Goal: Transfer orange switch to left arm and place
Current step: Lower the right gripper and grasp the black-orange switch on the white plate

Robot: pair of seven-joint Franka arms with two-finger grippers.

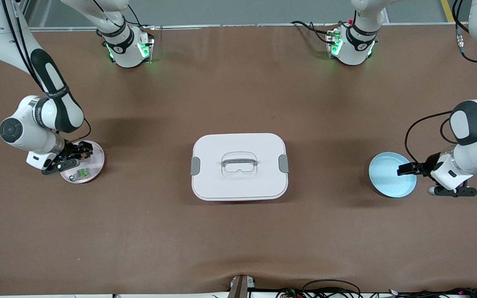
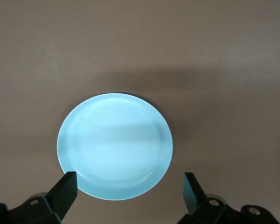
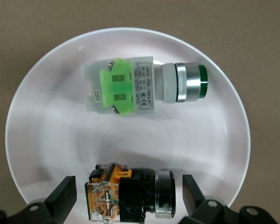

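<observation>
The orange switch [image 3: 130,193] lies on its side on a pink plate [image 3: 46,140], black body with an orange part. My right gripper [image 3: 128,186] is open and low over it, one finger on each side with gaps. In the front view the right gripper [image 1: 73,160] is at the plate [image 1: 97,163], with the orange switch [image 1: 83,155] under it. The white box [image 1: 238,165] stands in the table's middle. My left gripper [image 1: 406,169] is open and empty over the edge of a blue plate [image 1: 387,176]. It also shows in the left wrist view [image 2: 129,186] above that plate [image 2: 114,151].
A pale grey switch with a green part [image 3: 140,86] lies on the same pink plate, nearer the front camera than the orange one [image 1: 80,173]. Both arm bases stand along the table's back edge. Cables lie at the front edge.
</observation>
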